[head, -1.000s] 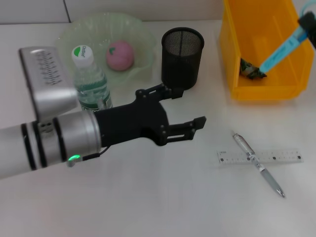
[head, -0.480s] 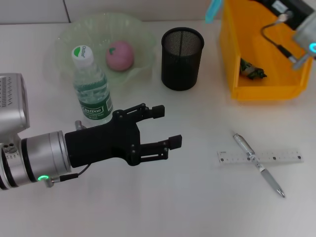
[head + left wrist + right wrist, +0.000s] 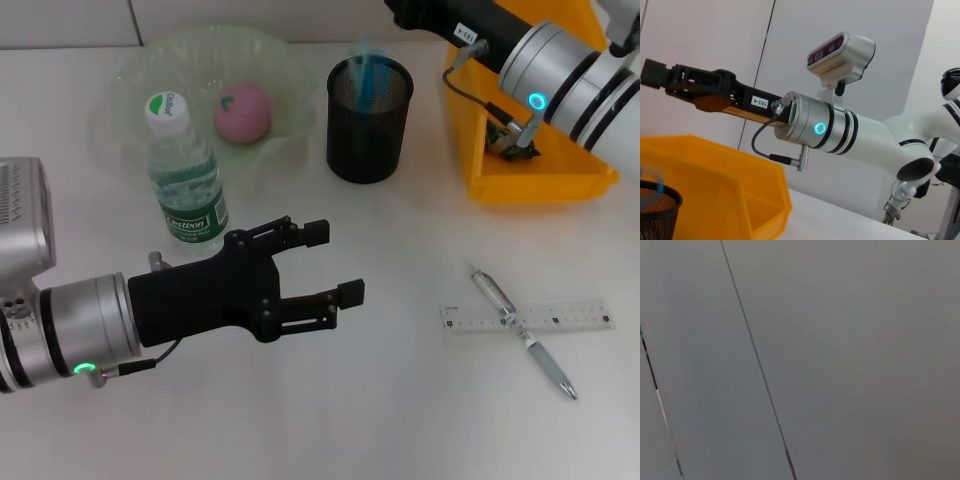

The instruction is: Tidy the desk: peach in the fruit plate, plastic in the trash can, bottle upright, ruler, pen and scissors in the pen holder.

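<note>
Left gripper (image 3: 325, 262) nearest the camera, hovering low over bare desk (image 3: 330, 420), fingers spread wide apart, nothing between them. Off to its right on the desk lies a clear ruler (image 3: 526, 317), flat, with a pen (image 3: 522, 332) lying diagonally across it, the two touching where they cross. Just behind the left gripper stands a water bottle (image 3: 183, 175), upright, white cap with green mark, green label. Behind the bottle, a pale green fruit plate (image 3: 130, 75) with a pink peach (image 3: 243, 111) resting inside it. To the right of the plate, a black mesh pen holder (image 3: 369, 119), upright; a blurred blue object (image 3: 369, 75) shows at its mouth, streaked, partly within the rim, what it is cannot be made out. Right of the holder, a yellow bin (image 3: 530, 182) with a small crumpled green-and-dark scrap (image 3: 512, 145) lying on its floor. Right arm reaches in from the far right above the bin toward the space over the pen holder; in the left wrist view the right gripper (image 3: 655, 75) shows dark and level, high above the holder rim (image 3: 660, 192). Whether its fingers are open or closed cannot be told. Right wrist view shows only a plain grey wall.
</note>
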Controlling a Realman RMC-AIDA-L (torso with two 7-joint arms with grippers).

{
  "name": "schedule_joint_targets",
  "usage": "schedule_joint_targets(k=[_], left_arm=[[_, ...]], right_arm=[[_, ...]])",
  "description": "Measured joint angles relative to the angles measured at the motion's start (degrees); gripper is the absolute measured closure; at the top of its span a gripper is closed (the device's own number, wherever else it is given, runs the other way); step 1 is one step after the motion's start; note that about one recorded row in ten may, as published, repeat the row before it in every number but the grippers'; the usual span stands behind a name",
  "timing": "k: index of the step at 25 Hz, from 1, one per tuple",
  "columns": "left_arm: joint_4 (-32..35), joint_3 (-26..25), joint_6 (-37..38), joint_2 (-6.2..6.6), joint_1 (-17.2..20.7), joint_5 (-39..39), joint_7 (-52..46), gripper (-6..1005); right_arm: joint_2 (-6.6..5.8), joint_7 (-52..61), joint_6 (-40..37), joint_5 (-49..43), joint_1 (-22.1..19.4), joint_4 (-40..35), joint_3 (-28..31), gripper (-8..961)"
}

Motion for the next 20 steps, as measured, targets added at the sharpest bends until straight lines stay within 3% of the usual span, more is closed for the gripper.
schedule_joint_targets(k=[4, 8, 14, 20], left_arm=[[-0.1, -0.1, 0.4, 0.00, 0.0, 0.0, 0.1, 158], [-0.2, -0.8, 1.4, 0.00, 0.0, 0.0, 0.1, 159], [-0.5, -2.7, 2.1, 0.05, -0.7, 0.1, 0.2, 159], [-0.7, -2.8, 2.2, 0.10, -1.2, 0.2, 0.4, 158]], right_arm=[[0.09, -0.1, 0.4, 0.1, -0.3, 0.4, 0.5, 740], [0.02, 1.5, -1.7, 0.1, -0.8, 0.3, 0.4, 547], [-0.44, 9.8, -13.7, -0.3, -5.1, -4.9, -0.3, 412], [-0.93, 21.2, -26.1, -0.1, -8.9, -15.5, -4.6, 403]])
